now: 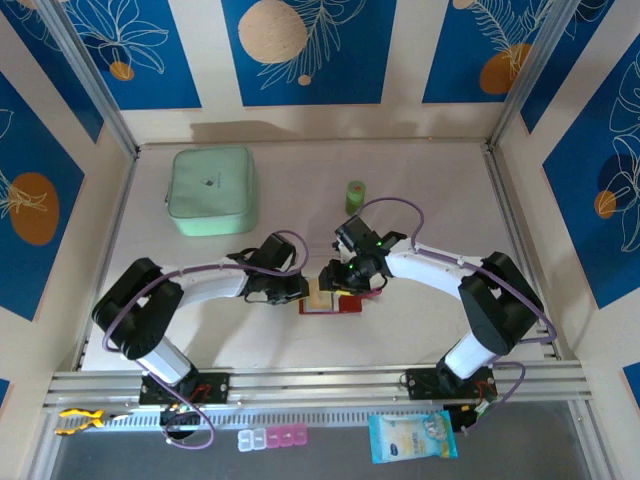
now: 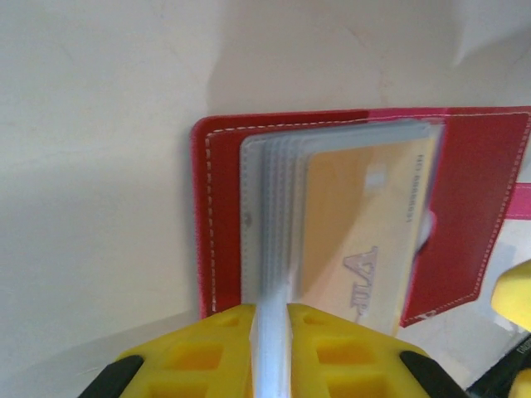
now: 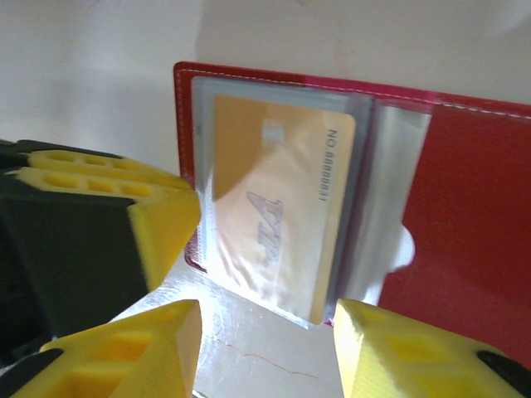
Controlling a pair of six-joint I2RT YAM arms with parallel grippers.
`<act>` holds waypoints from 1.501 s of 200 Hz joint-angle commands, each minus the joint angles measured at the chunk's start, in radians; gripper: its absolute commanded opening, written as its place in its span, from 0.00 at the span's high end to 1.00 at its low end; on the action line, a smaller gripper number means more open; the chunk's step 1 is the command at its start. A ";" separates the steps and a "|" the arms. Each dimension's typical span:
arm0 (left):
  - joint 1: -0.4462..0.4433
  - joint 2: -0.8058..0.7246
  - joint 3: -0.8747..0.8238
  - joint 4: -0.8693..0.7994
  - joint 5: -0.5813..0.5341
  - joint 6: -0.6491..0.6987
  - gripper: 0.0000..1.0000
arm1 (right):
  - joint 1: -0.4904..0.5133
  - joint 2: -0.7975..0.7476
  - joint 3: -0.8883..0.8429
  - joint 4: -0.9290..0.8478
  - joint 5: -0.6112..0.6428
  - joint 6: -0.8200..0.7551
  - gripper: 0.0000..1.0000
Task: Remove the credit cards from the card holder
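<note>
Mint pouch (image 1: 211,190) at 10 o'clock. Left gripper (image 2: 270,327) pinches the red card holder (image 2: 473,191) by its pockets (beige card (image 2: 357,224) showing); right gripper (image 3: 265,332) spread.

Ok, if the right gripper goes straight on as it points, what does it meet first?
Likely the credit card in the open card holder, just ahead of the right gripper; depth is unclear.

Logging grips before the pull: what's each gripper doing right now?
Left gripper: shut on clear pockets of the card holder.
Right gripper: open, jaws astride the credit card's near edge.
</note>
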 commanded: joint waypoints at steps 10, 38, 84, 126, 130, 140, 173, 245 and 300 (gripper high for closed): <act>-0.007 0.014 0.003 -0.034 -0.019 0.015 0.84 | -0.006 0.040 -0.022 0.071 -0.069 0.011 0.57; -0.007 0.017 -0.003 -0.032 -0.023 0.012 0.84 | -0.006 0.061 -0.015 0.078 -0.061 0.008 0.62; -0.007 0.018 0.001 -0.037 -0.022 0.014 0.84 | -0.008 0.094 -0.014 0.085 -0.055 0.003 0.64; -0.008 0.018 0.001 -0.045 -0.026 0.013 0.84 | -0.008 0.104 -0.015 0.064 -0.022 0.000 0.66; -0.007 0.019 0.003 -0.046 -0.025 0.013 0.84 | -0.008 0.104 -0.015 0.062 -0.018 0.000 0.66; -0.008 0.020 0.003 -0.048 -0.025 0.013 0.84 | -0.008 0.102 -0.014 0.054 -0.010 -0.002 0.66; -0.007 0.016 0.002 -0.050 -0.025 0.014 0.84 | -0.008 0.091 -0.017 0.036 0.013 -0.007 0.66; -0.007 -0.023 0.045 -0.086 -0.034 0.022 0.84 | -0.008 0.051 -0.014 0.021 0.025 -0.014 0.66; -0.010 -0.036 0.086 -0.108 -0.027 0.025 0.84 | -0.017 0.018 -0.020 0.018 0.017 -0.009 0.66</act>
